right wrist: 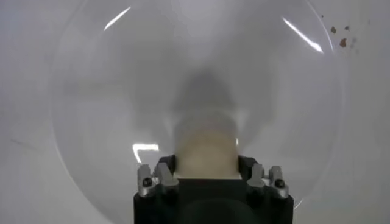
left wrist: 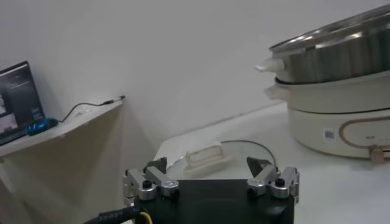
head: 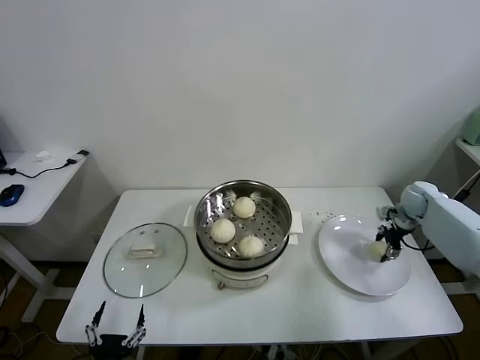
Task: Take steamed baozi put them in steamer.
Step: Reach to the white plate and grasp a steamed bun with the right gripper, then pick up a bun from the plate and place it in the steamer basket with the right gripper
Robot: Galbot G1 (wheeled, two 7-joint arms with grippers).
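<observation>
Three cream-white steamed baozi (head: 223,230) lie in the shiny steel steamer (head: 279,212) on its cream pot base at the table's centre. A fourth baozi (head: 376,250) rests on the flat white plate (head: 352,277) at the right. My right gripper (head: 385,251) is down on that plate, closing on this baozi (right wrist: 206,146); the bun fills the gap between the fingers (right wrist: 163,173) in the right wrist view. My left gripper (head: 120,311) hangs open and empty at the table's front left edge, far from the steamer (left wrist: 341,52).
A round glass lid (head: 145,259) with a white handle lies flat left of the steamer, just ahead of the left gripper (left wrist: 207,164). A small side table (head: 37,191) with a blue mouse stands off to the left. A wall runs behind the table.
</observation>
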